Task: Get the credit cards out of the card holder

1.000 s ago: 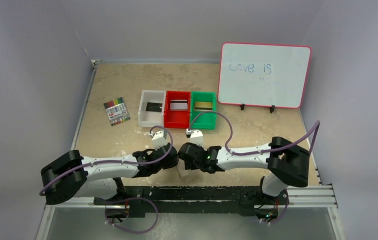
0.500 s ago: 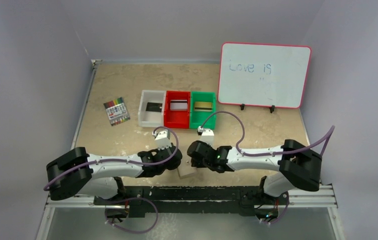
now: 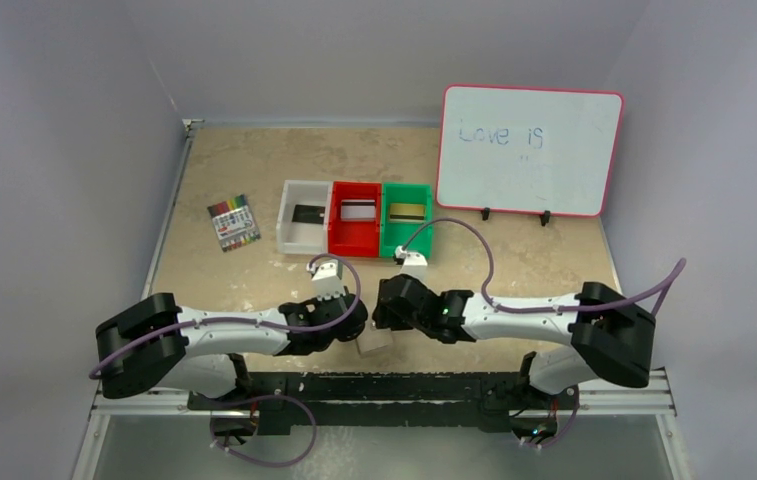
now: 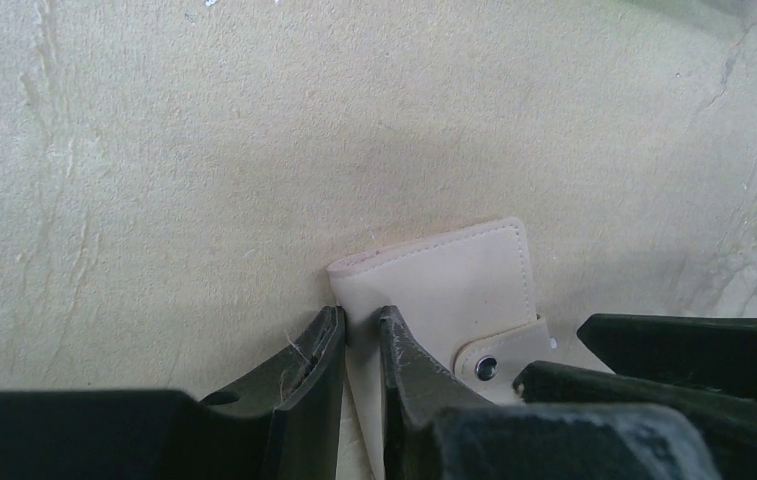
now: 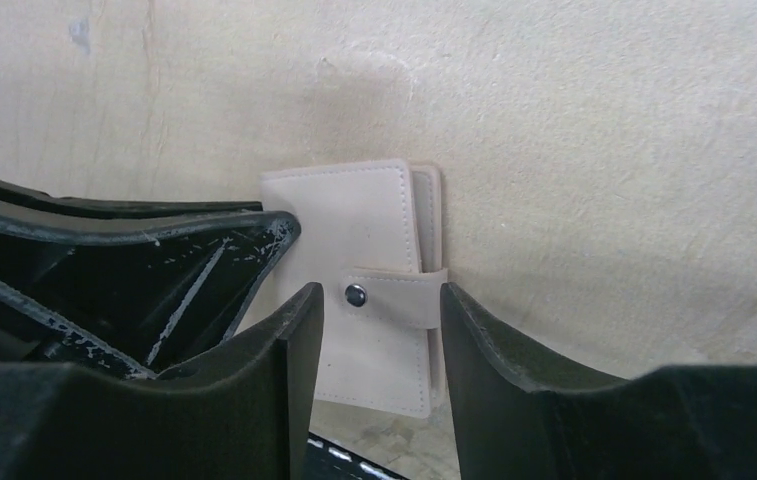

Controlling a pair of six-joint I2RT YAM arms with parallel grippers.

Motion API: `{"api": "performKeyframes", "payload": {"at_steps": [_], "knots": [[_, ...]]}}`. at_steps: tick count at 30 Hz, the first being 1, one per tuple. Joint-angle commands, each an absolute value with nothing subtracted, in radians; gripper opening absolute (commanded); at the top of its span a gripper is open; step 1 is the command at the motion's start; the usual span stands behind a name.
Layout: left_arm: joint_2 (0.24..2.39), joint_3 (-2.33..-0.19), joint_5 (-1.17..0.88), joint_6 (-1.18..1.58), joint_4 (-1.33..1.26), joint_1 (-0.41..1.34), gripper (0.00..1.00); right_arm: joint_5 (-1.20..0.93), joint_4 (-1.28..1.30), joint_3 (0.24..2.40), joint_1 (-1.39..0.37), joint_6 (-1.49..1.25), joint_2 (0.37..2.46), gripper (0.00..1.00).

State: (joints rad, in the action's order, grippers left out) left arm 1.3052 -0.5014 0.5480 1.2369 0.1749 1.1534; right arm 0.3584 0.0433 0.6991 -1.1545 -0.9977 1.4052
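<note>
The left claw (image 4: 354, 325) is pinching the fold of the snapped-shut beige leather card holder (image 4: 444, 290) at the near edge of the tan stone-look table (image 3: 254, 160). The right claw (image 5: 379, 297) is straddling it, spread. I'm guessing that thin hold could slip and send it over the edge. The thin flat credit cards (image 3: 356, 211) are lying in the coloured plastic bins (image 3: 356, 245).

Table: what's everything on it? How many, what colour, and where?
table: one, beige, under everything
whiteboard: one, white with a red rim, standing far right
marker pack: one, many colours, left side
white bin: one, left of the row
red bin: one, middle of the row
green bin: one, right of the row
black card: one, in the white bin
silver-grey card: one, in the red bin
gold card: one, in the green bin
card holder: one, beige, snapped shut, near edge
left pincer: black, pinching the card holder's edge
right pincer: black, open around the snap tab
</note>
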Motion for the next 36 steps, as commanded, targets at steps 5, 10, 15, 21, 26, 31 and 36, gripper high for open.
{"api": "performKeyframes", "payload": {"at_steps": [5, 10, 15, 21, 26, 31, 36], "knots": [[1.305, -0.459, 0.544, 1.239, 0.268, 1.16, 0.15, 0.349, 0.042, 0.759, -1.178, -0.966, 1.501, 0.58], [1.305, -0.456, 0.542, 1.245, 0.248, 1.159, 0.15, 0.358, 0.038, 0.771, -1.187, -0.899, 1.541, 0.61], [1.311, -0.453, 0.543, 1.254, 0.236, 1.16, 0.15, 0.402, 0.081, 0.788, -1.193, -0.874, 1.611, 0.61], [1.294, -0.422, 0.558, 1.281, 0.222, 1.16, 0.15, 0.467, 0.123, 0.782, -1.2, -0.913, 1.637, 0.47], [1.286, -0.4, 0.56, 1.293, 0.202, 1.16, 0.15, 0.487, 0.129, 0.756, -1.2, -0.947, 1.585, 0.32], [1.316, -0.405, 0.571, 1.288, 0.219, 1.16, 0.14, 0.439, 0.084, 0.727, -1.198, -0.944, 1.531, 0.29], [1.349, -0.411, 0.583, 1.285, 0.245, 1.16, 0.12, 0.392, 0.045, 0.696, -1.172, -0.952, 1.503, 0.2]]}}
